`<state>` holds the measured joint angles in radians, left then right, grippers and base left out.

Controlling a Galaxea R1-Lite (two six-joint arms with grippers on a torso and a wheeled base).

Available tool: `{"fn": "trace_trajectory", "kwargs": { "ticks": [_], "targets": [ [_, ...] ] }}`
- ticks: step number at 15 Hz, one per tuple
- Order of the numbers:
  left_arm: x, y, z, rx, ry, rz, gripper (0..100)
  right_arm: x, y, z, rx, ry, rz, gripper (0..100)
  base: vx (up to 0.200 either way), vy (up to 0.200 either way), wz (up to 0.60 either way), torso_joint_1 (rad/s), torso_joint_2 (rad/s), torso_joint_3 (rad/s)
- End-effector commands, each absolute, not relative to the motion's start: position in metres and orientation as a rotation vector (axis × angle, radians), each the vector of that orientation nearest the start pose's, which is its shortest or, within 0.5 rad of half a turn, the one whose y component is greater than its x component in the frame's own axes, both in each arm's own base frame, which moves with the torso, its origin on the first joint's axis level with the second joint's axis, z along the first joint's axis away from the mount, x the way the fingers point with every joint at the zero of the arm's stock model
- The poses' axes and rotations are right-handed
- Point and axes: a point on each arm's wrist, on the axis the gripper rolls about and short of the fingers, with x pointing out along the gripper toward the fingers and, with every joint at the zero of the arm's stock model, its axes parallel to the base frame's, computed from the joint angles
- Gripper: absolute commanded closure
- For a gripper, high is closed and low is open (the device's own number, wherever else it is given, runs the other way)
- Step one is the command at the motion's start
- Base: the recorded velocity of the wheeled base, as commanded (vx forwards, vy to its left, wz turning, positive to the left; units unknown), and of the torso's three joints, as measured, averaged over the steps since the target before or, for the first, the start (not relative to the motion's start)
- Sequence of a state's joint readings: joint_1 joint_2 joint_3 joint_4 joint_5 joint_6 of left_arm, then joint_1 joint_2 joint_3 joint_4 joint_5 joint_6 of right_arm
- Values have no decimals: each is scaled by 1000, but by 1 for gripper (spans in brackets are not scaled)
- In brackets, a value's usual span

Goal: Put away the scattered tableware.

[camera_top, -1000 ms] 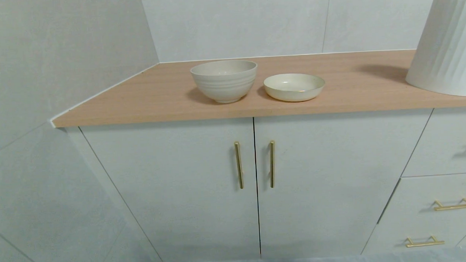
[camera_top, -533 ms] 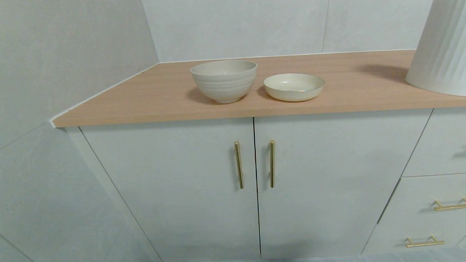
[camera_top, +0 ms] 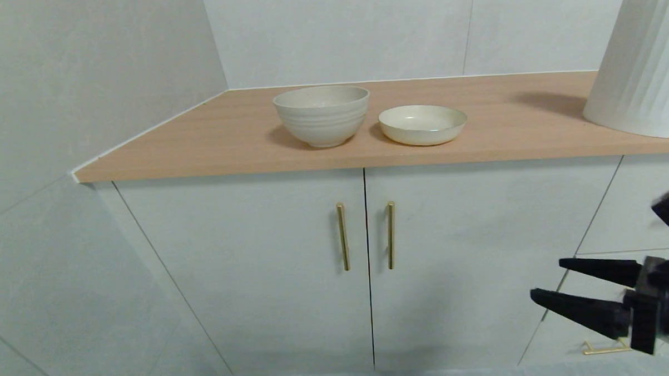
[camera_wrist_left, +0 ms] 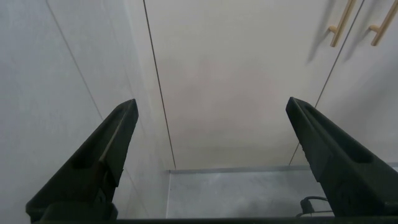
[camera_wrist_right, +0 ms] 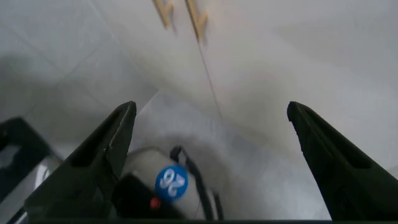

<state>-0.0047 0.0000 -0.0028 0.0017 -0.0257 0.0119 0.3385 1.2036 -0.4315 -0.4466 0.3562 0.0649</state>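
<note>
Head view: ribbed bowl (camera_top: 322,115) and shallow dish (camera_top: 422,124) sit upright on the desk (camera_top: 210,148). They are side by side and not touching, bowl on the left. The dish interior is plain glaze. White ribbed shade (camera_top: 639,66) at the desk's right end. Cabinet doors (camera_top: 248,258) below are closed.

Right end effector (camera_top: 548,279) has its fingers apart. It is low in front of the drawers (camera_top: 641,205), well below both dishes.

Left wrist view: left end effector (camera_wrist_left: 210,106) has its fingers spread, facing a cabinet door near the floor (camera_wrist_left: 236,193).
</note>
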Motion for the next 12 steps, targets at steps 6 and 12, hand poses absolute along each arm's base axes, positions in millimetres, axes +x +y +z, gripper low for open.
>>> {"fn": "trace_trajectory", "kwargs": {
  "ticks": [6, 12],
  "targets": [
    [-23, 0, 76, 11, -2, -31, 0, 232, 160, 182, 31, 462, 832, 0, 0, 0, 0, 0, 0, 0],
    [-23, 0, 76, 12, 0, -31, 0, 257, 185, 161, 158, 466, 832, 0, 0, 0, 0, 0, 0, 0]
  ]
}}
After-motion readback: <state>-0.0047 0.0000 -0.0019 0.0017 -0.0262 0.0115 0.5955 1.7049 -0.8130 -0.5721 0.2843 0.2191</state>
